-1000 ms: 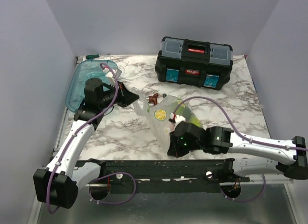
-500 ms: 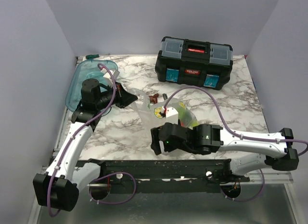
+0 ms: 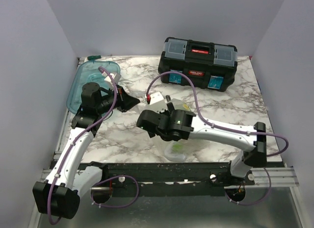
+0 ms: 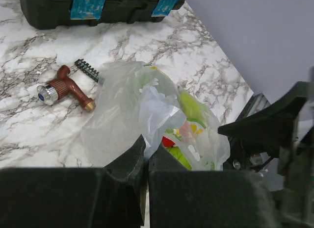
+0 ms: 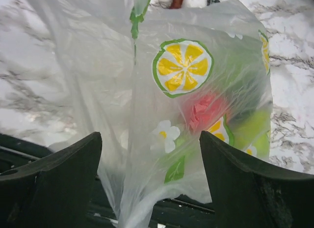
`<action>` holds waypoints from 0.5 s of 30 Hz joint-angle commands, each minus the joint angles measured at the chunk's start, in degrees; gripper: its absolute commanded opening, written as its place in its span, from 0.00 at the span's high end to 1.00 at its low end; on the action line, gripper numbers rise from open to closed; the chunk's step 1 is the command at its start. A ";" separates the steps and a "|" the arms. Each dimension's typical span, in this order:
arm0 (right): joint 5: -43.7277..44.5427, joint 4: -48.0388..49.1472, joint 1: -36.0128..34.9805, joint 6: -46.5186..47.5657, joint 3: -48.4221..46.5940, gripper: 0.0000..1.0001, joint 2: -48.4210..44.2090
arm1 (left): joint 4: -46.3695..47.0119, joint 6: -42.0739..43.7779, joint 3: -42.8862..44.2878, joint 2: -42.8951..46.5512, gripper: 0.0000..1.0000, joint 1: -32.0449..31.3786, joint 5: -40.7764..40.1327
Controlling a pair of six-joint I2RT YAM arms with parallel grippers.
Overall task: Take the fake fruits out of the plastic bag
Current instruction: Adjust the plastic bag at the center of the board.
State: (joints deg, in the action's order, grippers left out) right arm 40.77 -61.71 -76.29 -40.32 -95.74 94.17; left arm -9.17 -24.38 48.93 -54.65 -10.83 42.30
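Left wrist view: the plastic bag (image 4: 122,115) is seen directly ahead of the left gripper (image 4: 145,142), whose jaws are clenched on a fold of its thin film. The fake fruits (image 4: 191,106) are bunched inside the bag, ahead and to the right of those jaws: a lime-green one uppermost, with red and yellow pieces below it. From the right wrist, the same bag is seen hanging in front of the right gripper (image 5: 149,139), whose fingers are spread wide on either side of it with nothing gripped. A red fruit (image 5: 203,110) and a lime-green one (image 5: 245,132) are visible through the lemon-printed film. A brown-handled tool (image 4: 64,86) lies on the marble table (image 3: 235,105) ahead and left of the left gripper, just beside the bag. The closed black toolbox (image 3: 198,63) stands farther ahead. From above, most of the bag is covered by the right arm (image 3: 221,132). A teal tub (image 3: 91,83) lies behind the left gripper; its contents cannot be made out.
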 commanded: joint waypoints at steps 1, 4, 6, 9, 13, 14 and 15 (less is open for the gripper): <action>0.20 -0.83 0.69 1.78 0.41 0.17 3.90 | -0.58 1.22 0.26 0.85 1.00 0.37 1.16; -0.13 -0.23 1.12 -0.05 2.76 0.19 7.24 | -0.46 0.84 0.46 0.52 1.00 0.37 1.06; 4.70 -7.45 1.22 -5.52 0.85 0.25 10.78 | -0.41 0.74 0.47 0.49 1.00 0.37 0.95; 12.74 -19.32 1.16 -14.24 -2.16 0.32 14.76 | -1.68 1.55 0.78 0.83 1.00 0.37 0.01; 14.70 -17.28 1.78 -11.56 0.44 0.76 11.83 | -3.74 3.63 1.80 0.81 1.00 0.37 -2.92; 14.52 -16.58 2.43 -11.12 0.29 0.94 10.83 | -4.64 4.08 2.36 0.73 1.00 0.37 -5.05; 14.59 -16.47 3.34 -10.69 -0.65 0.99 9.86 | -6.15 4.41 2.75 0.74 1.00 0.37 -8.63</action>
State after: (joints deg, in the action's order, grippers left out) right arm 49.43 -75.29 -74.74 -49.06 -95.18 108.60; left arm -10.94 -22.87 49.06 -54.61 -10.83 41.30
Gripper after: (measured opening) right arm 0.157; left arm 0.003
